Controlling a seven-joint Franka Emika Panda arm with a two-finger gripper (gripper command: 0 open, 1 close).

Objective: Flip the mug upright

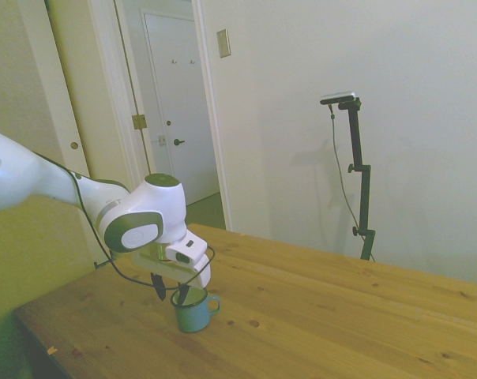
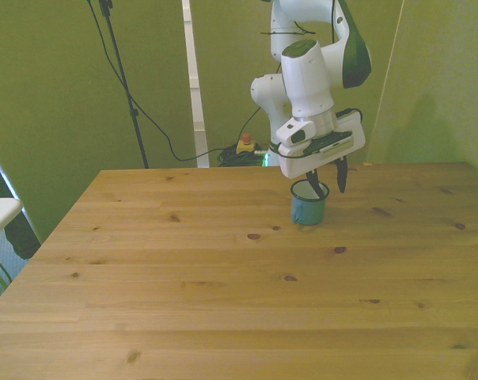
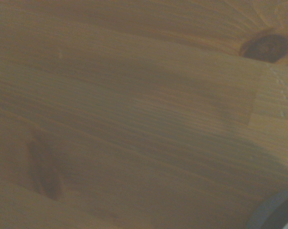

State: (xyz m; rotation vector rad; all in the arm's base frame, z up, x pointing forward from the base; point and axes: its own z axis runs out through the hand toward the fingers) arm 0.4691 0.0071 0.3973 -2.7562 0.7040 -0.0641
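The teal-green mug (image 1: pixel 193 314) (image 2: pixel 307 207) stands upright on the wooden table (image 1: pixel 341 316) (image 2: pixel 183 277), mouth up, with its small loop handle pointing to the side view's right. My gripper (image 1: pixel 170 290) (image 2: pixel 327 182) hangs open just above its rim. One dark finger (image 2: pixel 312 188) is over the mug's mouth, and the other finger (image 2: pixel 342 176) is outside the mug on the front view's right. Neither finger visibly grips the mug. The blurred wrist view holds only a sliver of the mug's rim (image 3: pixel 277 214) at one corner, over bare wood.
The mug stands toward the table's far side in the front view, and a wide stretch of bare planks lies in front of it. A white door (image 1: pixel 179 110) and plain walls stand behind the table in the side view.
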